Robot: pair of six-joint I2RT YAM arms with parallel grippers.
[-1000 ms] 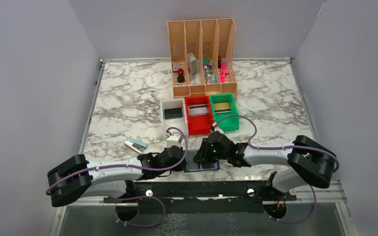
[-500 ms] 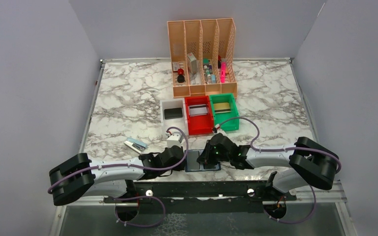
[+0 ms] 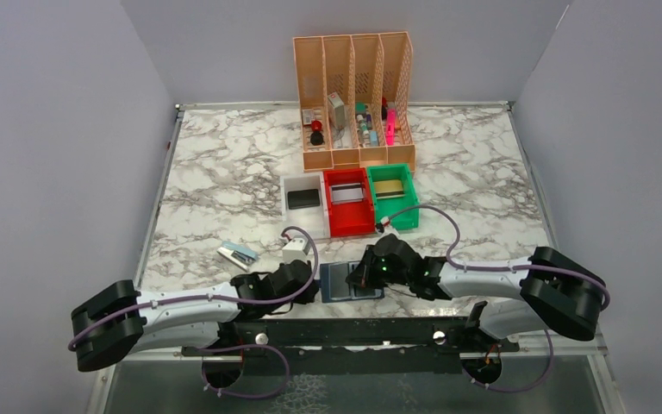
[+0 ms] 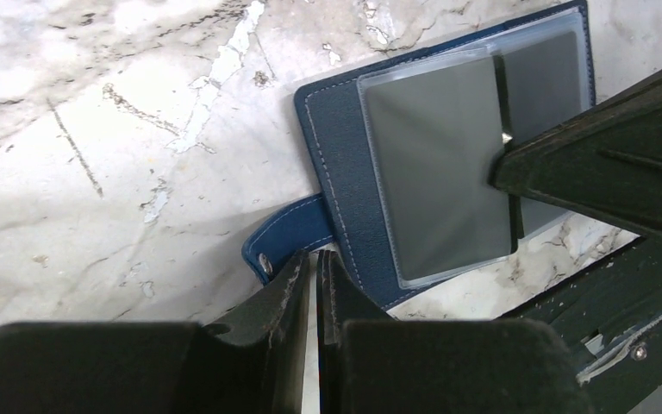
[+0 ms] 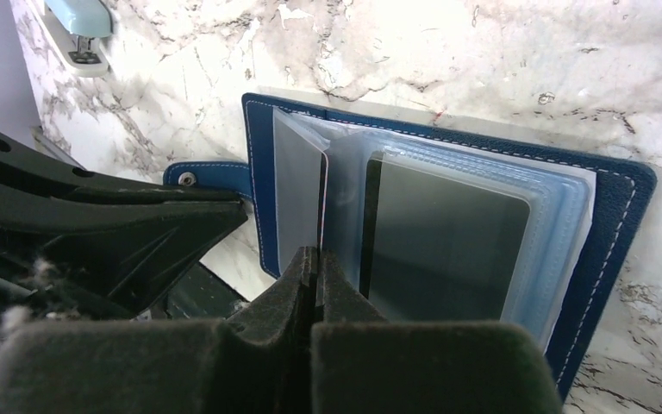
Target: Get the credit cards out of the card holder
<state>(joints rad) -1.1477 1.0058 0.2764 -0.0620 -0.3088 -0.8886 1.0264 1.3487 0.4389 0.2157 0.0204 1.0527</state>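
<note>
Navy-blue card holder lies open and flat on the marble table, at the middle of its near edge, between the two arms. Right gripper has its jaws pressed together on the lower edge of a see-through pocket leaf that stands up from the holder. A dark credit card sits in the pocket just beside it. Left gripper is narrow, with only a slit between its fingers. Its tips are at the holder's edge beside the snap strap; whether it grips anything I cannot tell. Farther back, a black card lies in the white bin, a silver card in the red bin, and a gold card in the green bin.
</note>
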